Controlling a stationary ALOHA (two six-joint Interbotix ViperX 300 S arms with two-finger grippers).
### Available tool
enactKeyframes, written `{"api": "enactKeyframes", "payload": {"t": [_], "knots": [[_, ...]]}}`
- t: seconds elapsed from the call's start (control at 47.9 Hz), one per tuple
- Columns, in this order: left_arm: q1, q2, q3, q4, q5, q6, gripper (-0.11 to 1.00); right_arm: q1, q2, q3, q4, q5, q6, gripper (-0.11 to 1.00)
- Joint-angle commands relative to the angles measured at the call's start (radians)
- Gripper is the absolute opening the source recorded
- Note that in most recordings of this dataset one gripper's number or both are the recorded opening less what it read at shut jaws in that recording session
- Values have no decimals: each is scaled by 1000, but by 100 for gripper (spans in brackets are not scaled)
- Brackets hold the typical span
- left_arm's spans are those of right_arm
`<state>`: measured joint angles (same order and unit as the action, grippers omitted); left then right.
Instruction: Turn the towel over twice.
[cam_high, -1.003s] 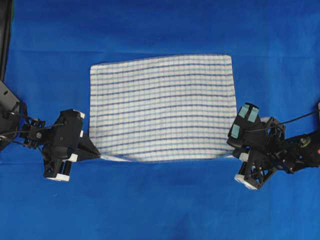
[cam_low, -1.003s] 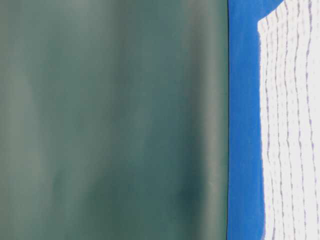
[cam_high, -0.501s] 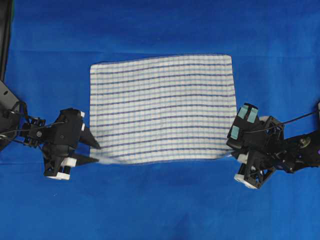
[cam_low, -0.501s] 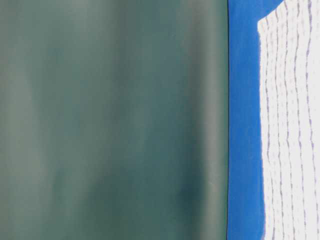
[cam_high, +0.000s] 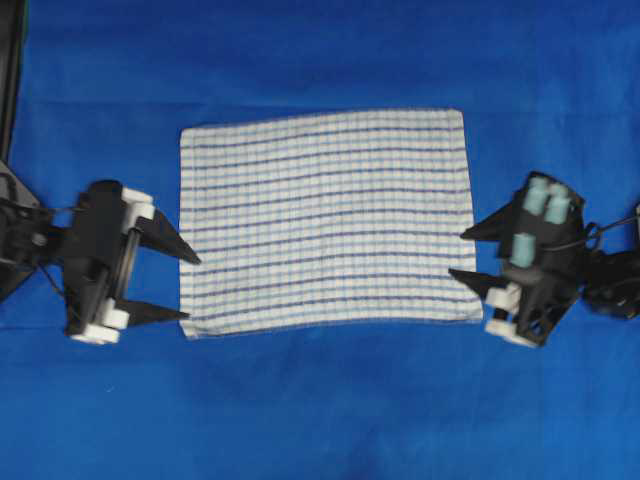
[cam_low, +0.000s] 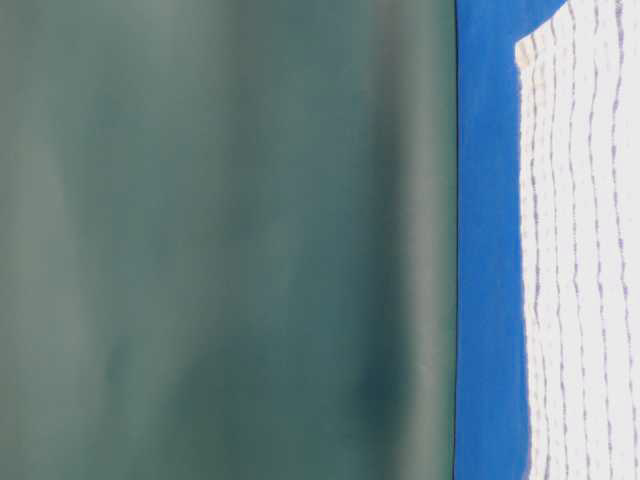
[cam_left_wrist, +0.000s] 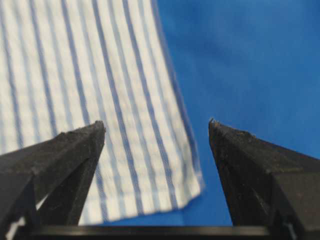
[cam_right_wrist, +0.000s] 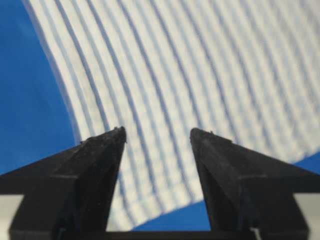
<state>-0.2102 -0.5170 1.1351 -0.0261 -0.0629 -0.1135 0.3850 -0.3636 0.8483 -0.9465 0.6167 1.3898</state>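
The towel (cam_high: 325, 220) lies flat in the middle of the blue table, white with dark and light blue stripes and a faint checked grid. My left gripper (cam_high: 192, 288) stands open just off the towel's near left corner, touching nothing. My right gripper (cam_high: 457, 255) is open at the near right corner, its tips at the towel's edge. In the left wrist view, the towel's corner (cam_left_wrist: 150, 190) lies flat below and between the spread fingers of the left gripper (cam_left_wrist: 157, 122). From the right wrist, the right gripper (cam_right_wrist: 156, 130) hangs open over the towel (cam_right_wrist: 200, 75). The table-level view catches the towel (cam_low: 585, 250) lying flat.
The blue table covering (cam_high: 320, 420) spreads out all round the towel. A dark upright edge (cam_high: 10, 70) runs along the far left. A plain green backdrop (cam_low: 220, 240) stands behind the table.
Both grippers have opened and let go of the towel's near corners, then lifted up. The near edge of the towel has dropped and settled flat.
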Motion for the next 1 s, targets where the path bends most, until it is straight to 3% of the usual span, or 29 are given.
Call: {"api": "enactKeyframes", "payload": {"t": [0.0,0.167,0.376,0.69,0.982], "knots": [[21,-89,6,0,-2,21,78,-20,-84,9,-87,2,2,62],[80,-256,44,0,2,77,78,-61,-209,63,-206,2,2,62],[123,-436,87,0,26,172,77,-84,-407,141,-310,9,2,62],[187,-609,196,0,44,198,77,-89,-670,316,-334,48,12,62],[219,-658,236,0,43,195,77,-89,-727,374,-347,52,54,62]]}}
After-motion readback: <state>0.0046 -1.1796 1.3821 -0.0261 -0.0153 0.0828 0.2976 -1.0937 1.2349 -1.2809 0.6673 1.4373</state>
